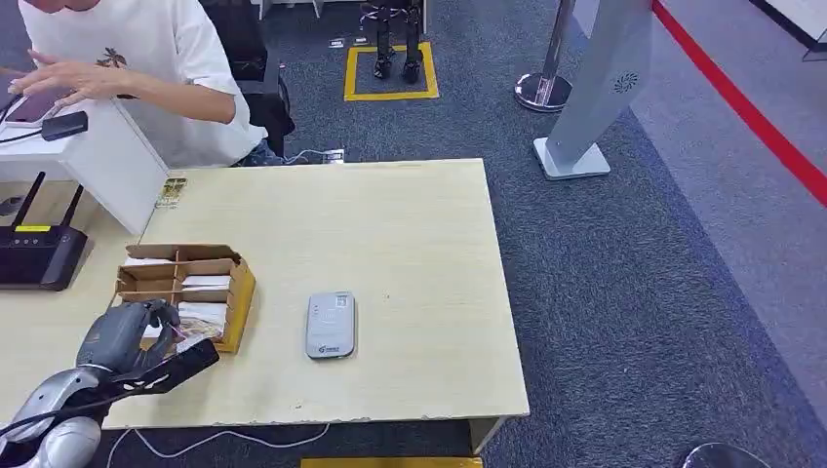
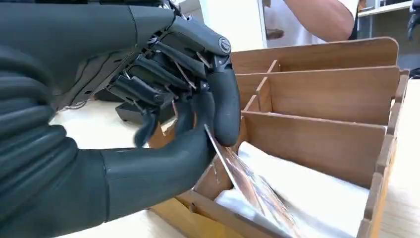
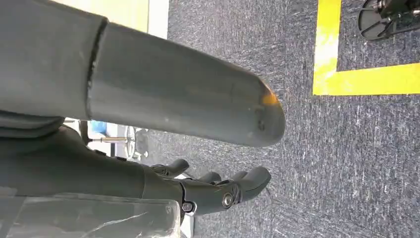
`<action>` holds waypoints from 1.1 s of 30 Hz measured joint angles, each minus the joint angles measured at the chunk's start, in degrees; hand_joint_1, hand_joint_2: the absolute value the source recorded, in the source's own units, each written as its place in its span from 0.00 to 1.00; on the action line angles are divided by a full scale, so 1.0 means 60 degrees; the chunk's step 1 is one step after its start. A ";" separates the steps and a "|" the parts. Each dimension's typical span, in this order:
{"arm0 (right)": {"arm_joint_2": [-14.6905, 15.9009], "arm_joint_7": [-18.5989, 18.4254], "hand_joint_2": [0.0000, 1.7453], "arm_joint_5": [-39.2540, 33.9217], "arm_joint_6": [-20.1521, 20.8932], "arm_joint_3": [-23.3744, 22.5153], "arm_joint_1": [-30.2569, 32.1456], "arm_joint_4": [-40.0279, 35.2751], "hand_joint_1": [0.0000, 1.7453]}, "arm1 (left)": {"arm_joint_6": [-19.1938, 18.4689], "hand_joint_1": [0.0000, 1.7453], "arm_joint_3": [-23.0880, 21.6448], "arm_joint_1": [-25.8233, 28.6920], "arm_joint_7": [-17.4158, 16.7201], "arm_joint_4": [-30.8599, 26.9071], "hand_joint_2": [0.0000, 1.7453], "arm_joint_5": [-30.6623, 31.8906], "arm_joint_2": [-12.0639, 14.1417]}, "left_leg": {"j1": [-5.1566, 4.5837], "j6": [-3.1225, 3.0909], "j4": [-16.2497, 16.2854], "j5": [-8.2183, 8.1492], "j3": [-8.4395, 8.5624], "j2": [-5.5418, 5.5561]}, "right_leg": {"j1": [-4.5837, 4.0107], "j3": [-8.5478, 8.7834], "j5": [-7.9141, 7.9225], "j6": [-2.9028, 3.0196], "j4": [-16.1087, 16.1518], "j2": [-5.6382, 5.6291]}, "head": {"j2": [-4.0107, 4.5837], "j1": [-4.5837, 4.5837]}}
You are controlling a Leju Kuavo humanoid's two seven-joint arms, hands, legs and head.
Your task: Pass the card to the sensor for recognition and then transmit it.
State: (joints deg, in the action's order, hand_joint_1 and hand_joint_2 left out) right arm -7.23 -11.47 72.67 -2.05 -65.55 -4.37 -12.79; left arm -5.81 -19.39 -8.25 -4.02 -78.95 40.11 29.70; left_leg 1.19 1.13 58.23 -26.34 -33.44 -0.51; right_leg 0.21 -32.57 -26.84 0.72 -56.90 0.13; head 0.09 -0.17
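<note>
Between robot hand [image 2: 163, 129] fingertips [image 2: 225, 124]: card [image 2: 247, 186]

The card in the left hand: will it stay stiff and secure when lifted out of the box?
Probably thin and slightly flexible: the card shows edge-on as a sliver. Its glossy face suggests slipperiness, so the left hand pinching one corner could let it pivot. It looks light; the wooden box should stay put.

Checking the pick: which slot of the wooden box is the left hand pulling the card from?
The end slot nearest the robot: the left hand pinches the card over the white sleeves there. The other slots of the wooden box lie further away.
</note>
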 joint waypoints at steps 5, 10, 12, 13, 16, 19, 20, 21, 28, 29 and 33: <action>0.0000 0.0000 0.00 0.0000 0.0000 0.0000 0.0000 0.0000 0.00 | 0.0022 1.00 0.0000 0.0001 0.0007 0.0000 1.00 -0.0015 0.0000 | 0.0000 0.0000 0.0000 0.0000 0.0000 0.0000 | 0.0000 0.0000 0.0000 0.0000 0.0000 0.0000 | 0.0000 0.0000; 0.0000 0.0000 0.00 -0.0004 0.0000 0.0000 0.0000 0.0000 0.00 | 0.0029 1.00 0.0000 0.0001 0.0025 0.0000 1.00 -0.0051 0.0000 | 0.0000 0.0000 0.0000 0.0000 0.0000 0.0000 | 0.0000 0.0000 0.0000 0.0000 0.0000 0.0000 | -0.0004 0.0000; 0.0000 0.0000 0.00 -0.0004 0.0000 0.0000 0.0000 0.0000 0.00 | 0.0036 1.00 0.0000 0.0002 0.0036 0.0000 1.00 -0.0066 0.0000 | 0.0000 0.0000 0.0000 0.0000 0.0000 0.0000 | 0.0000 0.0000 0.0000 0.0000 0.0000 0.0000 | -0.0004 0.0000; 0.0000 0.0000 0.00 -0.0007 0.0000 0.0000 0.0001 0.0000 0.00 | 0.0047 1.00 0.0000 0.0003 0.0054 -0.0004 1.00 -0.0087 0.0004 | 0.0000 0.0000 0.0000 0.0000 -0.0001 0.0000 | 0.0000 0.0000 0.0000 0.0000 0.0000 0.0000 | 0.0000 0.0000; 0.0000 0.0018 0.00 -0.0008 -0.0004 0.0000 0.0001 0.0000 0.00 | 0.0055 1.00 0.0000 0.0002 0.0120 -0.0011 1.00 -0.0226 0.0011 | 0.0000 0.0000 0.0000 0.0000 0.0000 0.0000 | 0.0000 0.0000 0.0000 0.0000 0.0000 0.0001 | 0.0000 0.0000; 0.0000 0.0018 0.00 -0.0007 -0.0004 0.0000 0.0001 0.0000 0.00 | 0.0055 1.00 0.0000 0.0002 0.0120 -0.0011 1.00 -0.0226 0.0011 | 0.0000 0.0000 0.0000 0.0000 0.0000 0.0000 | 0.0000 0.0000 0.0000 0.0000 0.0000 0.0001 | 0.0000 0.0000; 0.0000 0.0018 0.00 -0.0007 -0.0004 0.0000 0.0001 0.0000 0.00 | 0.0055 1.00 0.0000 0.0002 0.0120 -0.0011 1.00 -0.0226 0.0011 | 0.0000 0.0000 0.0000 0.0000 0.0000 0.0000 | 0.0000 0.0000 0.0000 0.0000 0.0000 0.0001 | 0.0000 0.0000; 0.0000 0.0029 0.00 -0.0011 -0.0004 0.0000 0.0001 0.0000 0.00 | 0.0058 1.00 0.0000 0.0001 0.0153 -0.0015 1.00 -0.0281 0.0015 | 0.0000 0.0000 0.0000 0.0000 0.0000 0.0000 | 0.0000 0.0000 0.0000 0.0000 0.0000 0.0000 | 0.0000 0.0000; 0.0000 0.0069 0.00 -0.0055 -0.0033 0.0000 0.0008 0.0000 0.00 | -0.0394 1.00 0.0766 -0.0600 0.0346 -0.0773 1.00 -0.1677 0.0933 | 0.0003 0.0002 0.0000 0.0004 0.0001 0.0000 | -0.0003 -0.0001 0.0003 0.0005 -0.0003 0.0000 | -0.0004 0.0000; 0.0000 0.0069 0.00 -0.0055 -0.0029 0.0000 0.0010 0.0000 0.00 | -0.0587 1.00 0.0915 -0.0765 0.0339 -0.0849 1.00 -0.1891 0.1110 | 0.0003 0.0003 0.0000 0.0005 0.0000 0.0000 | -0.0004 -0.0002 0.0005 0.0008 -0.0004 0.0000 | 0.0000 0.0000; 0.0000 0.0069 0.00 -0.0055 -0.0022 0.0000 0.0011 0.0000 0.00 | -0.1078 1.00 0.1264 -0.1381 0.0212 -0.1103 1.00 -0.2473 0.1704 | 0.0002 0.0003 -0.0001 0.0007 0.0000 0.0000 | -0.0004 -0.0001 0.0005 0.0008 -0.0005 0.0000 | 0.0000 0.0000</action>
State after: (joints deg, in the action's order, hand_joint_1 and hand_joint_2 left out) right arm -7.23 -11.06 72.35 -2.19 -65.55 -4.30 -12.79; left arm -12.28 -11.80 -16.54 -2.75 -85.57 25.27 39.93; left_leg 1.20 1.15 58.23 -26.30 -33.44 -0.51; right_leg 0.19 -32.57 -26.81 0.77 -56.93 0.13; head 0.09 -0.17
